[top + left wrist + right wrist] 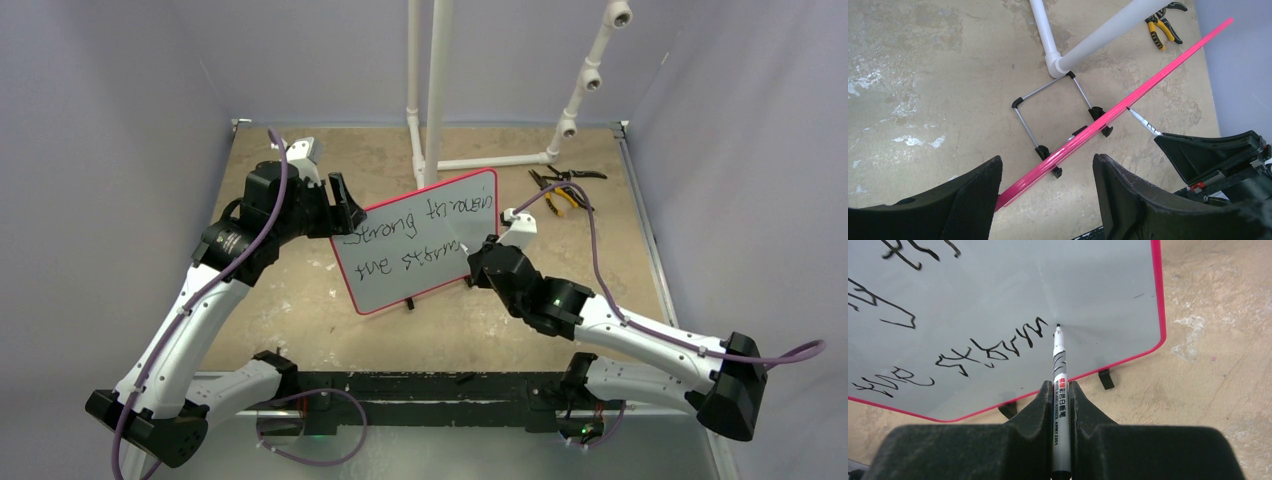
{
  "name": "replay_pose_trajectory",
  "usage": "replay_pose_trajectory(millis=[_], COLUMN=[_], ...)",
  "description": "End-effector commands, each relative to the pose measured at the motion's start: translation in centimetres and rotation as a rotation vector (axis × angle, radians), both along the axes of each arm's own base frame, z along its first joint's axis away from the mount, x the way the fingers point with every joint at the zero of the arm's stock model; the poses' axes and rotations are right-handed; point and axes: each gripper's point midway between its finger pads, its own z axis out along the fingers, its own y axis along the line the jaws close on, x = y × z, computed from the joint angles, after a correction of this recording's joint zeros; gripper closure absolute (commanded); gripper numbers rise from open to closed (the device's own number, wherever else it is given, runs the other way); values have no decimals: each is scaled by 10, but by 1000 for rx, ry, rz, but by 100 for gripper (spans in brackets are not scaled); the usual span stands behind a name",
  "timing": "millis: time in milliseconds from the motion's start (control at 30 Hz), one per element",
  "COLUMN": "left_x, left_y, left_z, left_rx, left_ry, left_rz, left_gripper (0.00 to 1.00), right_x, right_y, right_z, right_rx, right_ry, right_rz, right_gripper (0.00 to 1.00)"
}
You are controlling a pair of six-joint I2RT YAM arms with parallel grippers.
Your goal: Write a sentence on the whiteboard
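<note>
At the near edge of the bench [290,290] both arms are anchored, the left at the near-left corner and the right at the near-right corner. The left arm climbs forward from its base, bends at the elbow and turns inward, so its wrist points across at the left end of the whiteboard [400,285]. The left tool [1048,165] stands with its fingers well apart, straddling the board's red edge. That edge runs between them and lies closer to one finger than the other, with no squeeze on it. The right arm lies lower, stretching inward and forward from its base, with its wrist angled toward the lower right part of the board's face. The right tool [1060,385] is clamped on a white marker [1059,355], which juts straight out between the pressed fingers. The marker's tip meets the board just past the last letter of the second line. The whiteboard stands tilted on its small black feet near the middle of the bench, propped by a wire stand [1048,115] behind it. The sentence [415,235] reads "Strong through" above "the storm" in black. Farther back rises a white pipe frame [435,90], and yellow-handled pliers [560,190] lie on the bench to its right.
</note>
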Motion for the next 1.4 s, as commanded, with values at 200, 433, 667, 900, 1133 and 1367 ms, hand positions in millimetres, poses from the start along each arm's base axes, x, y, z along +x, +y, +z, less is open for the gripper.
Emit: replay_pose_trajectory(millis=[200, 433, 667, 900, 1133, 1367], left_x=[-1, -2, -3, -3, -2, -1], left_y=[-5, -5, -3, -3, -4, -4], left_z=[4, 3, 3, 3, 5, 6], left_rx=[-32, -31, -29, -31, -30, -29], left_ry=[-5, -4, -3, -3, -7, -7], left_rz=[-15, -13, -8, -7, -8, -7], left_gripper=[34, 34, 34, 34, 34, 33], right_x=[9, 8, 6, -2, -5, 1], right_y=[16, 16, 1, -9, -4, 2], right_z=[36, 41, 43, 20, 2, 1], right_rx=[70, 87, 78, 69, 56, 46], right_ry=[-85, -97, -91, -14, 31, 23], right_rz=[41, 56, -3, -44, -30, -35], right_gripper=[100, 100, 100, 100, 100, 100])
